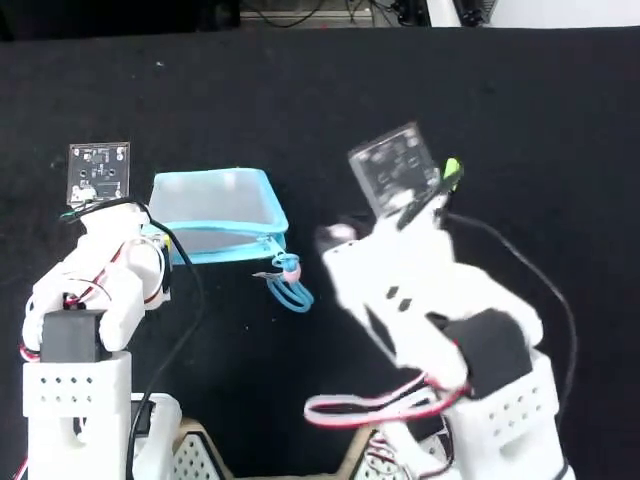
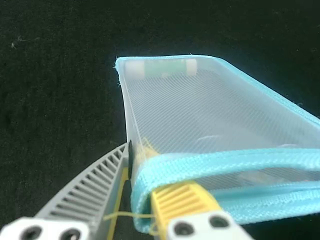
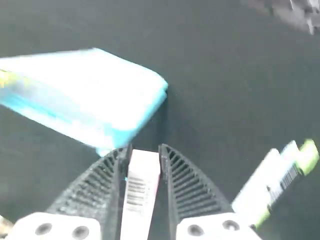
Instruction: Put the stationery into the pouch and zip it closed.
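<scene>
Pouch [image 2: 210, 115] corner in left claw [image 2: 141, 171], white eraser [image 3: 140, 187], perhaps, in right claw [image 3: 144, 150]

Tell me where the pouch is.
High view: the pouch lies left of centre on the table, its corner pinched by the left pincer; the right pincer, holding a white item, hovers beside it.

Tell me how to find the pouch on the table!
Start at the black table and find the left arm. There the left gripper pinches a corner of a see-through mesh pouch. Only it has a light blue zip edge with a blue cord loop.
</scene>
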{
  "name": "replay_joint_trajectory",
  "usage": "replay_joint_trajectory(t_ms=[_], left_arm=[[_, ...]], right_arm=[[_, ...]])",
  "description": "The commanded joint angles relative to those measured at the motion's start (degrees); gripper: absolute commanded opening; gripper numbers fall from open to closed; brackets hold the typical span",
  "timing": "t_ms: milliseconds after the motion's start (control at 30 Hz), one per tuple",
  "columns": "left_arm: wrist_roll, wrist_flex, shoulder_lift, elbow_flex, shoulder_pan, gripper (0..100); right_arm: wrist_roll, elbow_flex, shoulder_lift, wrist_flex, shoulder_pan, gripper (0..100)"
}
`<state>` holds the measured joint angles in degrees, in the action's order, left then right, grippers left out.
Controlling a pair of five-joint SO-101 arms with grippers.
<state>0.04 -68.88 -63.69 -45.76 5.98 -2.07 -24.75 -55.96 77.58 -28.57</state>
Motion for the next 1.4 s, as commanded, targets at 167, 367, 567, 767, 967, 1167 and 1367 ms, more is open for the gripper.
replay_joint_trajectory(t_ms=[167,367,567,767,967,1167,1367], left_arm=[[0.26,0.0,-0.62,0.92,-0.66,3],[0.26,0.0,-0.62,0.92,-0.66,3],[0.26,0.09,-0.62,0.92,-0.66,3],[0.26,0.09,-0.62,0.92,-0.66,3],[0.26,0.09,-0.62,0.92,-0.66,3],[0.26,0.09,-0.62,0.92,-0.66,3],[0.26,0.0,-0.62,0.92,-0.66,3]], right_arm=[[0.18,-6.2,-3.56,-24.26,-12.04,1.1],[0.18,-17.27,-6.64,-41.14,-12.31,1.1],[0.18,-24.31,-11.21,-48.88,-12.31,1.1],[0.18,-29.32,-14.2,-55.65,-12.31,1.1],[0.18,-33.63,-14.11,-61.63,-12.31,1.1],[0.18,-35.47,-14.11,-63.38,-12.31,1.1],[0.18,-35.38,-14.11,-63.56,-12.48,1.1]])
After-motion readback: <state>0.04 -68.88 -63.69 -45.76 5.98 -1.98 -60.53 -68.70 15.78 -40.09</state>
